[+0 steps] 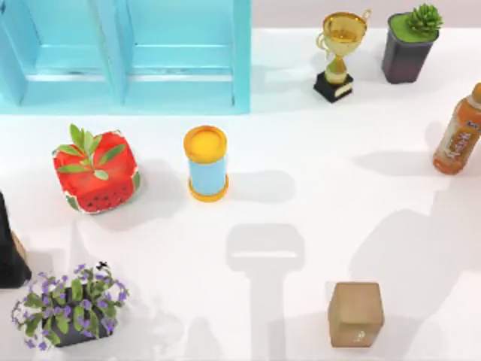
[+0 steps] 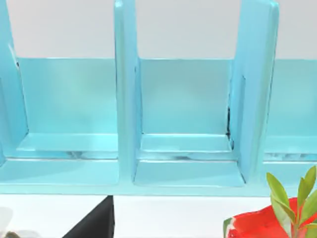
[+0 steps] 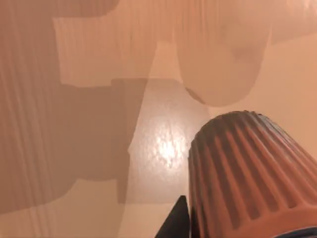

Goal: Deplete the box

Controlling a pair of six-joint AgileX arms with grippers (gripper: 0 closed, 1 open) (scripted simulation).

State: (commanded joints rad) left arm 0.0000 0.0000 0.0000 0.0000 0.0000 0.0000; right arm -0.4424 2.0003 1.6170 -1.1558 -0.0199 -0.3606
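White tabletop, evenly lit, with soft shadows of the arms falling across its lower middle.

Lower edge of the top view:
- Brown cube [image 1: 355, 314], right of centre, standing alone.
- Purple-flowered plant [image 1: 69, 304] in a dark pot, lower left corner.
- Black object [image 1: 10, 252] at the left edge, partly cut off. What it is cannot be told.

Middle band:
- Watermelon-patterned cube [image 1: 96, 180] with green leaves on top, at left. It also appears at the lower right of the left wrist view.
- Blue can [image 1: 206, 163] with a yellow lid, upright, just right of the watermelon cube and apart from it.
- Tea bottle [image 1: 459, 132] with an orange cap, at the right edge, leaning slightly. Its ribbed cap sits close up at the lower right of the right wrist view.

Upper edge:
- Turquoise box [image 1: 179, 75], upper left, split by upright dividers into open compartments that face the left wrist camera.
- Gold trophy [image 1: 340, 54] on a black base, upper right of centre.
- Green succulent [image 1: 409, 43] in a dark pot, just right of the trophy.

Arms:
- Left gripper [image 2: 91, 223], a dark sliver in front of the turquoise box. Open or closed cannot be told.
- Right gripper [image 3: 173, 223], a dark tip just beside the bottle cap. Open or closed cannot be told.
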